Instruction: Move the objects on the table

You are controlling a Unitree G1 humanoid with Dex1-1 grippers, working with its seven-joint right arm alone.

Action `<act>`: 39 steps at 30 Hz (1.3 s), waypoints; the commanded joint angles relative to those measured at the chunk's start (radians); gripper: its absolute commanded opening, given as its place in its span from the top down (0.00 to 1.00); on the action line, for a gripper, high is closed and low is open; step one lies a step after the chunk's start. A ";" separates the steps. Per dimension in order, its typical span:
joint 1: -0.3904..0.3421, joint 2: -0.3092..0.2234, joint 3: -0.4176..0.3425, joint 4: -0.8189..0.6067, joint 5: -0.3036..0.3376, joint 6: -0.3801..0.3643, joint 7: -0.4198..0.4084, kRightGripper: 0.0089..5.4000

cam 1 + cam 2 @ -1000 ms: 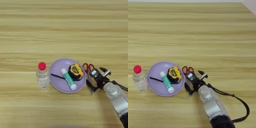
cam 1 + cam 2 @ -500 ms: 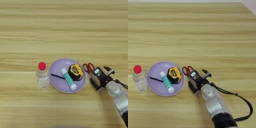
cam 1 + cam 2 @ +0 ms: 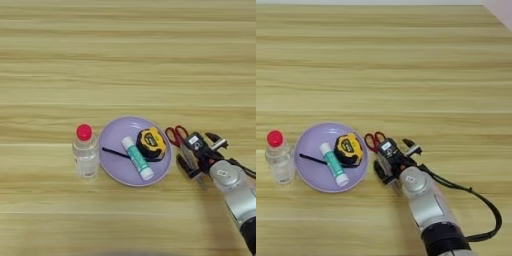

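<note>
On purple plate (image 3: pixel 111 145): glue stick (image 3: pixel 137 158), tape measure (image 3: pixel 151 144), black stick (image 3: pixel 114 153).

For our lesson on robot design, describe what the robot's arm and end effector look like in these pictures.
The right arm is a rounded silver-grey forearm with a round joint cap, darkening to black near the picture's bottom edge. Its end effector is a compact black block with two black fingers. A thin black cable loops out beside the forearm.

table (image 3: pixel 125 60): matt pale wood, lengthwise grain | plate (image 3: pixel 111 159): smooth lilac plastic | bottle (image 3: pixel 86 158): clear glossy plastic | forearm (image 3: pixel 423 202): silver metal
</note>
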 commanded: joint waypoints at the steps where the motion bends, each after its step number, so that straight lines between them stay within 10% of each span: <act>1: -0.043 -0.022 -0.012 -0.085 0.015 0.000 0.011 0.00; 23: -0.214 -0.012 0.057 0.308 -0.043 -0.072 -0.065 0.00; 39: -0.213 -0.040 0.065 0.302 -0.071 -0.062 -0.149 0.00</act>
